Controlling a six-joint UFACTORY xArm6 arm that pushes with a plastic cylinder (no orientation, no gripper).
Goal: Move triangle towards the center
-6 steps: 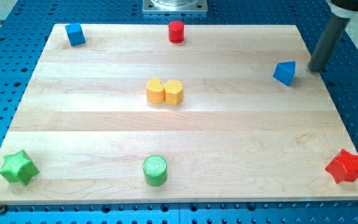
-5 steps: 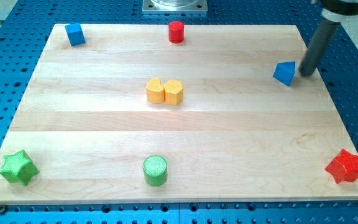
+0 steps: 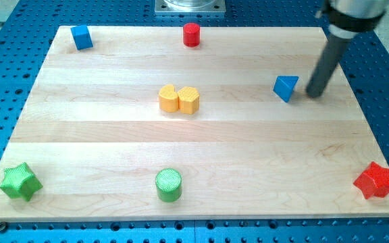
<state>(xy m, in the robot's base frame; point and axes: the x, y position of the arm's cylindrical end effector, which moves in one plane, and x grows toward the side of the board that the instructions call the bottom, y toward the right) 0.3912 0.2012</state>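
Observation:
The blue triangle (image 3: 286, 87) lies on the wooden board (image 3: 113, 142), right of the middle and a little above it. My tip (image 3: 314, 94) is on the board just to the triangle's right, a small gap apart from it. The dark rod rises from there toward the view's top right.
Two yellow blocks (image 3: 179, 99) sit side by side near the centre. A blue cube (image 3: 81, 37) is at the top left, a red cylinder (image 3: 192, 34) at the top middle, a green star (image 3: 20, 181) bottom left, a green cylinder (image 3: 169, 185) bottom middle, a red star (image 3: 374, 180) bottom right.
My tip has moved left and slightly down. The blue triangle has slid left toward the centre and turned a little.

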